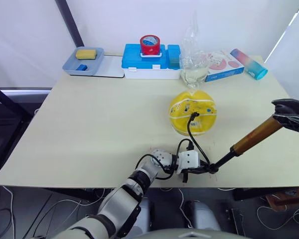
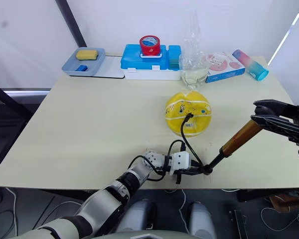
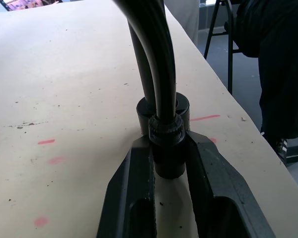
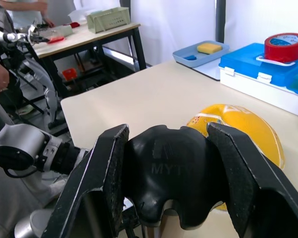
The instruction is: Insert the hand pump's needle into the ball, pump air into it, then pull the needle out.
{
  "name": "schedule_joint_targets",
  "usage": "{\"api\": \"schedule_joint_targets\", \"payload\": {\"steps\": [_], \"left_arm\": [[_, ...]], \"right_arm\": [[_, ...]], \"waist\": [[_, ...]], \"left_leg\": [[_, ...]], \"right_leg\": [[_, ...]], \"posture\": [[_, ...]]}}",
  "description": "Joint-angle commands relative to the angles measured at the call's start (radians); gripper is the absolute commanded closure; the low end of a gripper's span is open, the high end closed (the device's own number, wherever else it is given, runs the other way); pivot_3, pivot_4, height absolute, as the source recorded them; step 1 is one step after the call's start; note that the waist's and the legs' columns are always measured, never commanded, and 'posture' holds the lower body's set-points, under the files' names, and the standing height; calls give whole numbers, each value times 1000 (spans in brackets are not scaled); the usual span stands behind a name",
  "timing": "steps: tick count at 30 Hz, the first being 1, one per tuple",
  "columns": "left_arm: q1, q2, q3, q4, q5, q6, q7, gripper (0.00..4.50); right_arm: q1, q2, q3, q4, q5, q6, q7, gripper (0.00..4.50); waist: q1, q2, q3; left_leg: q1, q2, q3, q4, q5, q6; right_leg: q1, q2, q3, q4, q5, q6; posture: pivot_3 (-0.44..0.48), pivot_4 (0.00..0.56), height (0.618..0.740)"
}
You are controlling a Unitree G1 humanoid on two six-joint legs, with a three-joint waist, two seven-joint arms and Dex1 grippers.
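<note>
Left gripper (image 3: 170, 163) clamps the hand pump's (image 1: 249, 138) base at the desk's (image 1: 89, 129) near edge; right gripper (image 4: 169, 171) clasps its handle (image 4: 169, 178); the hose (image 1: 193, 130) meets the ball (image 1: 193, 112).

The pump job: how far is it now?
Done: the needle sits in the ball. In hand: the left pincer clamps the hand pump at its base, the right pincer grips its handle. Left: the rest of the pumping, then pulling the needle out.

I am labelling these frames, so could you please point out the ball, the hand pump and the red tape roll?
ball (image 1: 205, 107), left eye view, upper yellow face.
hand pump (image 1: 256, 133), left eye view, amber tube.
red tape roll (image 1: 150, 44), left eye view, top face.
</note>
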Motion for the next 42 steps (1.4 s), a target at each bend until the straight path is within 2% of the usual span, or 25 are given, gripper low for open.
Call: {"api": "schedule_joint_targets", "payload": {"steps": [1,9,14,20,21,25,28,31,33,35,38,42], "left_arm": [[35,45,-32,78,69,46,-5,4122],[33,44,-33,76,70,49,0,4122],[36,45,-32,73,68,50,-2,4122],[35,44,-33,76,69,48,-1,4122],[34,44,-33,76,69,48,-1,4122],[33,42,-32,80,68,47,-1,4122],[32,42,-31,81,68,47,-1,4122],[31,41,-30,82,68,46,0,4122],[31,41,-31,81,68,45,0,4122],[31,41,-31,82,68,45,-1,4122],[28,40,-31,83,68,45,0,4122],[27,37,-32,82,69,47,2,4122]], "right_arm": [[41,60,85,-14,-130,-75,-46,2500],[119,238,325,9,-366,-284,-51,2500],[127,264,341,-7,-390,-331,-57,2500],[28,109,141,-28,-202,-219,-12,2500],[15,88,120,-24,-182,-202,-9,2500],[-51,-34,19,-5,-41,-49,-21,2500],[-91,-107,-34,28,5,24,-11,2500],[-139,-132,-61,52,58,74,-32,2500],[-144,-121,-64,41,93,112,-49,2500],[-98,-91,-28,0,48,100,-39,2500],[-12,-46,51,-41,-69,31,-14,2500],[58,11,165,-15,-244,-130,14,2500]], "waist": [[-1,-2,-1],[-2,-3,-3],[-2,-3,-3],[-2,-2,-2],[-1,3,1],[0,4,3],[0,3,3],[0,3,3],[1,4,4],[2,4,4],[3,3,3],[1,1,2]], "left_leg": [[0,0,0,0,0,0],[1,1,0,0,-2,-3],[2,1,0,0,-2,-3],[1,1,0,0,-2,-4],[1,1,0,0,-2,-4],[1,0,1,0,-2,-3],[1,0,1,0,-2,-4],[0,0,1,0,-2,-4],[-1,0,1,0,-2,-4],[-1,0,1,0,-2,-3],[-1,0,0,0,0,0],[0,0,0,0,-1,-2]], "right_leg": [[0,0,0,0,0,0],[0,-1,-3,1,0,1],[0,-1,-3,1,0,0],[0,-1,-4,1,0,0],[0,-2,-4,1,0,0],[0,-5,-7,1,0,0],[0,-6,-7,1,0,0],[0,-6,-8,1,0,0],[-1,-7,-8,1,0,0],[-1,-7,-8,1,1,0],[0,-6,-9,0,1,0],[0,-6,-9,0,0,1]], "posture": [[0,150,739],[0,150,739],[0,150,739],[0,150,739],[0,150,739],[0,150,739],[0,150,739],[0,150,739],[0,150,739],[0,150,739],[0,150,739],[0,150,739]]}}
